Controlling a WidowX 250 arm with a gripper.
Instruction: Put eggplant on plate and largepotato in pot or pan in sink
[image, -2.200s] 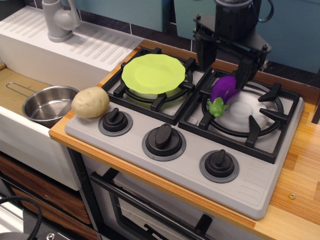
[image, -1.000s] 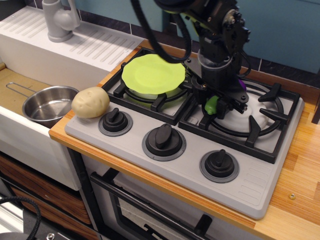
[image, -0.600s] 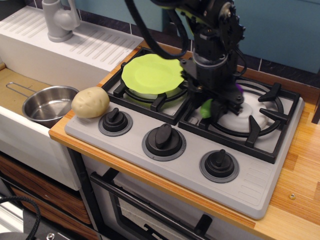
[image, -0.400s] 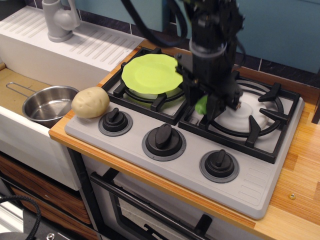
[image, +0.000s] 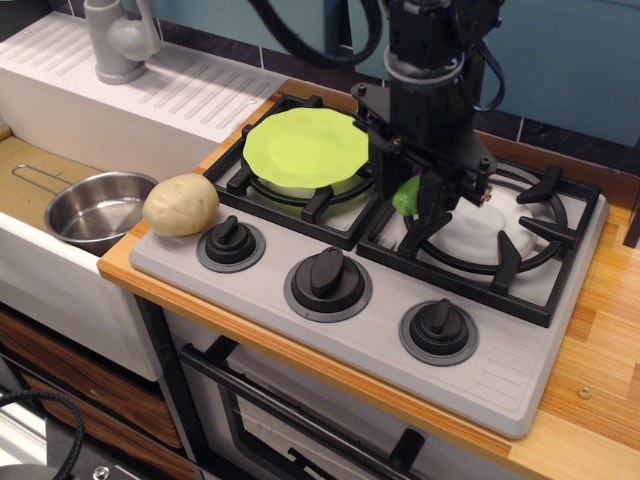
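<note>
My gripper (image: 430, 200) is shut on the eggplant and holds it just above the left side of the right burner. Only the eggplant's green stem cap (image: 405, 195) shows; its purple body is hidden behind the fingers. The lime-green plate (image: 305, 148) lies on the left burner, just left of the gripper. The beige largepotato (image: 181, 204) sits on the stove's front left corner. The steel pot (image: 98, 210) stands in the sink (image: 25, 165), next to the potato, with its wire handle pointing left.
The grey faucet (image: 120, 40) and ribbed drainboard (image: 190, 85) are at the back left. Three black knobs (image: 328, 272) line the stove front. Black burner grates (image: 530, 235) stand up around both burners. A wooden counter (image: 600, 330) runs along the right.
The arm came down on the eggplant lying on the right burner and closed on it. It has since lifted it and moved it slightly left, toward the plate. Potato, pot and plate have not moved.
</note>
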